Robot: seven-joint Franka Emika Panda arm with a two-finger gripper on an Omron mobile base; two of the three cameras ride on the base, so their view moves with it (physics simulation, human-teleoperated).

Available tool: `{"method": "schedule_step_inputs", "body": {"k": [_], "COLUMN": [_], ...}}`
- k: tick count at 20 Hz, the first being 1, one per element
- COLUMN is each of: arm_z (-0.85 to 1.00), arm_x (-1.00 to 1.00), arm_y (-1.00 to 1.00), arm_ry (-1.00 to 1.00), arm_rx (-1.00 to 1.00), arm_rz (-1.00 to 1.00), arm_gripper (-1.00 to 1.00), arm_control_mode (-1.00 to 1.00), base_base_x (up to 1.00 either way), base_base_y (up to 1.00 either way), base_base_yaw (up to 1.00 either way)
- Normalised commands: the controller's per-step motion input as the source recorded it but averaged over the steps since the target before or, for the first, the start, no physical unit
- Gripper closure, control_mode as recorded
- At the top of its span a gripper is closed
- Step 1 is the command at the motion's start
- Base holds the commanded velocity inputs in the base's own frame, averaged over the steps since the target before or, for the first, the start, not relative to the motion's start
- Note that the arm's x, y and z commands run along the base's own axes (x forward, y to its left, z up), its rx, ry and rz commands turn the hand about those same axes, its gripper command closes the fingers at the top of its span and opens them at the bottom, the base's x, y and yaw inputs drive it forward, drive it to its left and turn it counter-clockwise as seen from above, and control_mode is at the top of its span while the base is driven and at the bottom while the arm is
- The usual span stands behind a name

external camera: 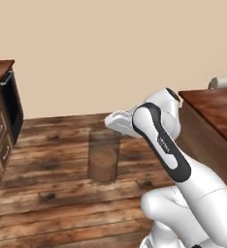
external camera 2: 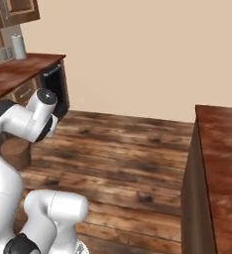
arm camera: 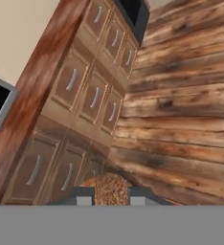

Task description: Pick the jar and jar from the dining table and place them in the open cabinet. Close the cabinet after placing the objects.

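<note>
The slim jar of brown powder hangs below the gripper, jaws pinched on its top, carried above the wooden floor. It's smooth rigid glass, probably slippery and breakable, so hold it near the rim. The drawers lie to the left.

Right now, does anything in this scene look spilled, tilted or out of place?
Nothing stands out. The jar sits upright in the shut hand over the wood floor, with its brown powder inside.
</note>
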Motion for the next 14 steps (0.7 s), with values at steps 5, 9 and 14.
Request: {"method": "schedule_step_inputs", "body": {"k": [5, 9, 14], "arm_z": [0.0, 0.0, 0.0], "arm_x": [0.0, 0.0, 0.0], "arm_y": [0.0, 0.0, 0.0], "arm_ry": [0.0, 0.0, 0.0], "arm_rx": [0.0, 0.0, 0.0], "arm_rz": [0.0, 0.0, 0.0], "arm_gripper": [1.0, 1.0, 1.0], "arm_control_mode": [1.0, 1.0, 1.0], "base_base_x": [0.51, 0.52, 0.84], "base_base_y": [0.01, 0.0, 0.0], "base_base_yaw": [0.85, 0.94, 0.73]}}
